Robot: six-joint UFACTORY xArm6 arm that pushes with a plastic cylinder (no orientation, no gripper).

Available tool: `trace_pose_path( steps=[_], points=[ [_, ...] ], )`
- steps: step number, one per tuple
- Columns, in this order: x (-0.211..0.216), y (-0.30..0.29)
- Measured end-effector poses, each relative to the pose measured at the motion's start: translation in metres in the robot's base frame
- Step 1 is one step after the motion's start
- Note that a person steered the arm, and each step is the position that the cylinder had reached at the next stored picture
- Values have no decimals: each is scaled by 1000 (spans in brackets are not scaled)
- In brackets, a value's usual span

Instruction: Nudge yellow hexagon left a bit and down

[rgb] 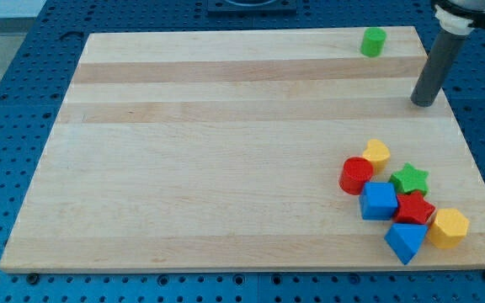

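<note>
Nearest the camera lies a blue triangular block (405, 241), low on the view's right of the pale wooden table (209, 160). Touching its right side sits the yellow hexagon block (449, 227), close to the table's right edge and near its bottom corner. Just up and left of the hexagon is a red block (414, 208) of unclear shape, with a blue cube (379, 201) beside it on the left. Above those rest a green star block (410, 178), a red cylinder (356, 175) and a yellow heart-like block (377, 152), all packed in one cluster. A green cylinder (374, 41) stands alone near the table's top edge. My tip (423, 103), the end of the dark rod, rests on the table well above the cluster, almost straight up from the yellow hexagon and well apart from it, touching no block. With no gripper on this arm, nothing is grasped.
</note>
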State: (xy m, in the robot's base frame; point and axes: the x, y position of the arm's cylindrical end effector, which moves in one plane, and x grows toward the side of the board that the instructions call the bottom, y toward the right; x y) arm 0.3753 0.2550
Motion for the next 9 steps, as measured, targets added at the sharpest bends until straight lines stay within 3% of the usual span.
trace_pose_path(
  steps=[2, 5, 7, 9],
  points=[
    [6, 13],
    [111, 51],
    [193, 20],
    [196, -71]
  ],
)
